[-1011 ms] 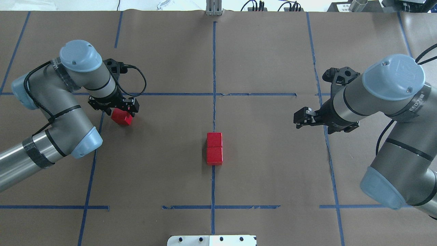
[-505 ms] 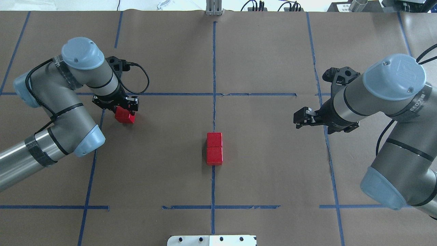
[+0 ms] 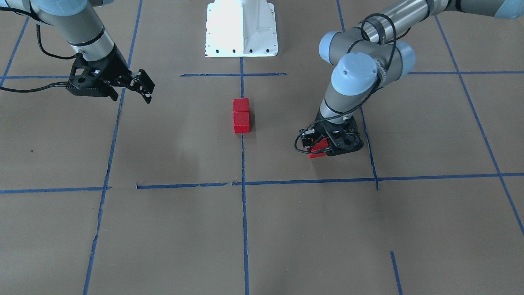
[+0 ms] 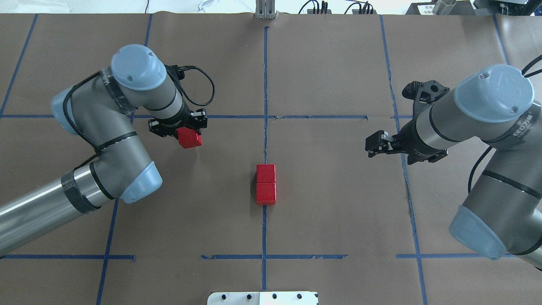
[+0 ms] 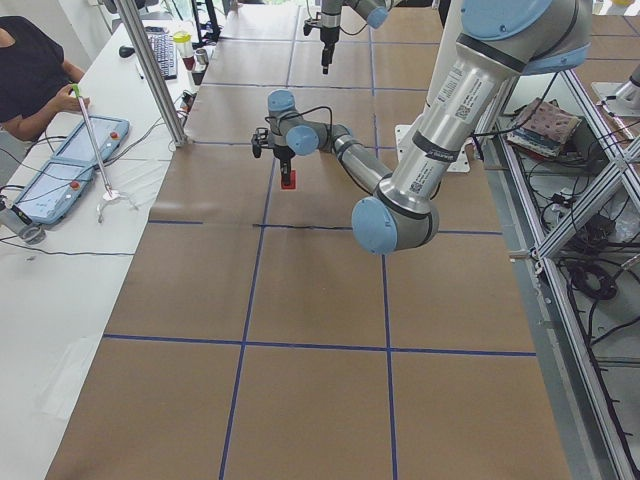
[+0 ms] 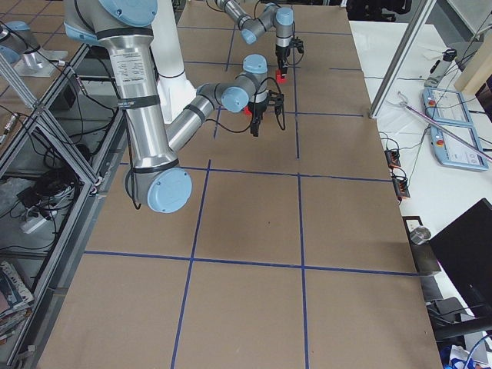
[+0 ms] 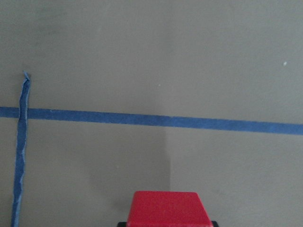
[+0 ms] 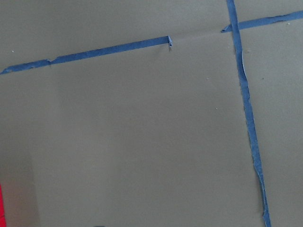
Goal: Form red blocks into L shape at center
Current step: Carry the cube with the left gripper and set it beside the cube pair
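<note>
Two red blocks lie touching in a column on the vertical blue tape line at the center; they also show in the front view. My left gripper is shut on the third red block, left of and slightly beyond the pair. The same gripper holds the block low over the paper. The left wrist view shows the block between the jaws. My right gripper is open and empty, well right of the pair.
Brown paper with a blue tape grid covers the table. The white robot base plate sits at the near edge. Cables and gear lie beyond the far edge. An operator sits at a side table.
My left arm has swung right toward the center, carrying the red block with it. The right arm has barely moved. The two center blocks have stayed put.
</note>
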{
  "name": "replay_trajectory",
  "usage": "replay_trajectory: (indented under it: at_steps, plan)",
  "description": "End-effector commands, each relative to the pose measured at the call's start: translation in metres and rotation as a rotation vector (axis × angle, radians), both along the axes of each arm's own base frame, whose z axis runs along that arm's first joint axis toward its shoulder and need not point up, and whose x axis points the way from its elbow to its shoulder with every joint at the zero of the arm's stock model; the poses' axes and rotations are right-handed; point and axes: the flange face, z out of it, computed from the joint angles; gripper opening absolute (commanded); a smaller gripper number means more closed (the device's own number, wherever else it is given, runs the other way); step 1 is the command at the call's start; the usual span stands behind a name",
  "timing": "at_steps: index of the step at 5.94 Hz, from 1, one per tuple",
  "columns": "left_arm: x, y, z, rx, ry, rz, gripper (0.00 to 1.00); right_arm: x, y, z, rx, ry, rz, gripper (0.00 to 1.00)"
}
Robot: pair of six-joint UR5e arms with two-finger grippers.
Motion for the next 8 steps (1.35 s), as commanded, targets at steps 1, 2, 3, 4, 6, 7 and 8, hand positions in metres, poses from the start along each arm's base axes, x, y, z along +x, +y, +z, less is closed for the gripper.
replay_trajectory:
  at_steps: [1,2,3,4,6,7,8]
  plan:
    - [0.034,0.034,-0.042,-0.283,0.015,-0.27,0.0,0.011,-0.005,0.007,-0.007,0.01,0.02,1.0]
    - [0.046,0.049,-0.048,-0.459,0.04,-0.46,0.03,0.012,-0.004,0.005,-0.005,0.006,0.019,1.0]
    - [0.064,0.065,-0.046,-0.592,0.024,-0.552,0.04,0.012,-0.004,0.005,-0.004,0.006,0.02,1.0]
    - [0.063,0.068,-0.051,-0.697,0.029,-0.648,0.04,0.012,-0.004,0.005,-0.004,0.006,0.02,1.0]
    - [0.065,0.068,-0.063,-0.858,0.065,-0.79,0.04,0.013,-0.002,0.004,-0.002,0.005,0.022,1.0]
    - [0.075,0.077,-0.061,-0.899,0.058,-0.817,0.04,0.013,-0.002,0.004,-0.002,0.005,0.022,1.0]
    - [0.077,0.078,-0.063,-0.93,0.063,-0.843,0.04,0.014,-0.002,0.004,-0.001,0.005,0.023,1.0]
